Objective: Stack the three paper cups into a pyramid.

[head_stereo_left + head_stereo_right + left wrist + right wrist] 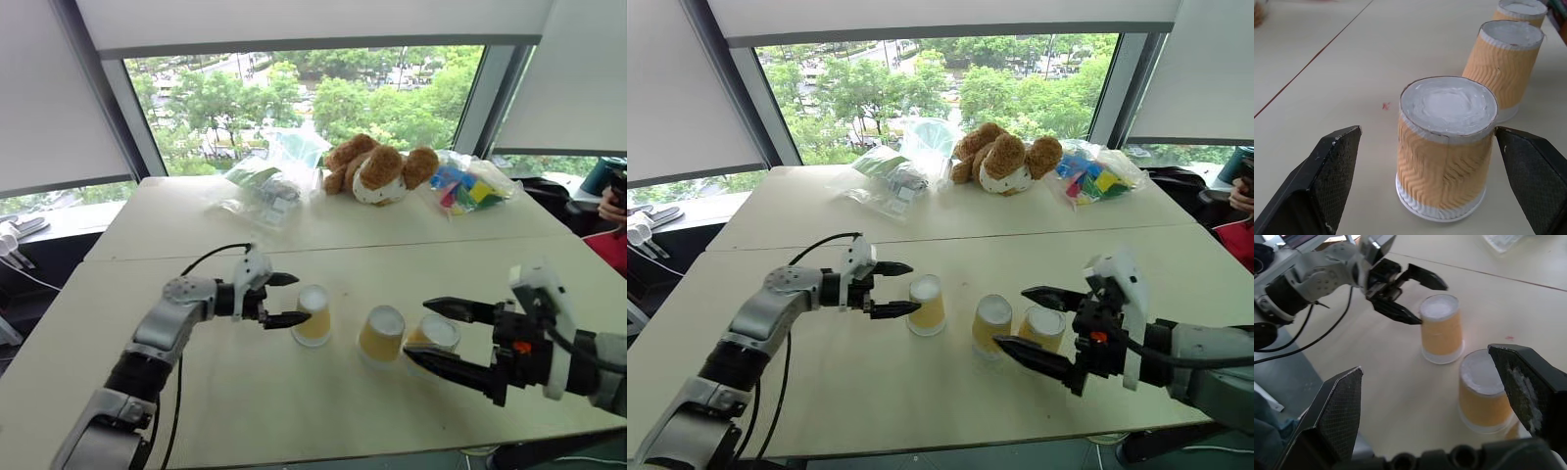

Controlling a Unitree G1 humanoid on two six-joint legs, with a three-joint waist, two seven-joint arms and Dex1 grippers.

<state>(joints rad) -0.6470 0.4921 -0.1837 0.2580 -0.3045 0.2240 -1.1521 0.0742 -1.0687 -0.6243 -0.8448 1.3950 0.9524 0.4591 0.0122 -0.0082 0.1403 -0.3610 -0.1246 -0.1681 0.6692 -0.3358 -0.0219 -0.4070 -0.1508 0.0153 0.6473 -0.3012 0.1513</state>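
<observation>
Left eye view, noted from my remote station: three paper cups stand upside down on the near table (294, 411), white bases up, in a rough row. I take the middle cup (381, 335) as my landmark. The left cup (313, 314) stands apart from it on the robot's left side, slightly farther from the robot. The right cup (435, 337) sits just beside the middle cup on the robot's right; I cannot tell whether the two touch. All three rest on the table, none on top of another, so no pyramid yet.

Left gripper (284, 300) is to the left of the middle cup, right at the left cup, pointing toward it roughly level. Its fingers are spread wide; in the left wrist view that cup (1445, 147) stands between the two finger pads with a gap on each side, so nothing is gripped. One fingertip looks very near the cup wall in the head view; contact I cannot confirm.

Right gripper (441, 335) is on the right of the middle cup, in front of the right cup as I see it, fingers spread wide and holding nothing.

Beyond the middle cup, on the far table by the window: a brown plush toy (377, 168), a clear plastic bag (265, 191) left of it, a bag of coloured blocks (468, 186) right of it
</observation>
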